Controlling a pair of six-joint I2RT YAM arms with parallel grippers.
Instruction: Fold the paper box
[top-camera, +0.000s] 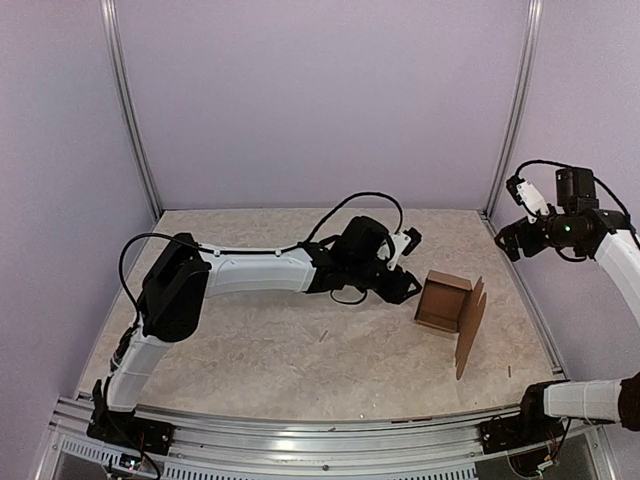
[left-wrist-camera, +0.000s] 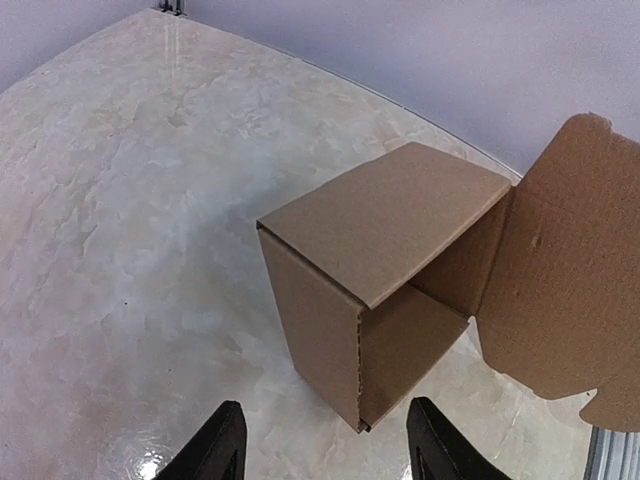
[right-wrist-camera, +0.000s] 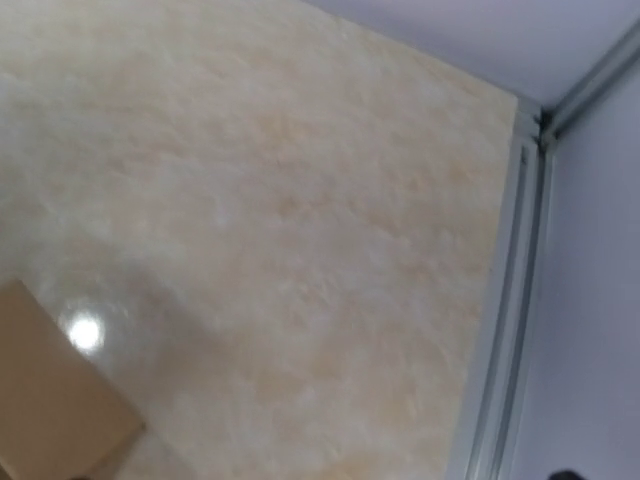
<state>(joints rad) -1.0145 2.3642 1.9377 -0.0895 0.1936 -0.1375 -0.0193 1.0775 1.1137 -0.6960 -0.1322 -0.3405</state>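
The box is sitting right of centre on the table, lid gaping, and you're holding the left gripper spread and empty beside it, so a shove is risking a skid, the right gripper, jaws wide open, parked too far to brace.

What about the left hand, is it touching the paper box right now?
Apart. The left wrist view shows the left hand open, with the paper box near corner between its fingers and bare table visible on either side of that corner.
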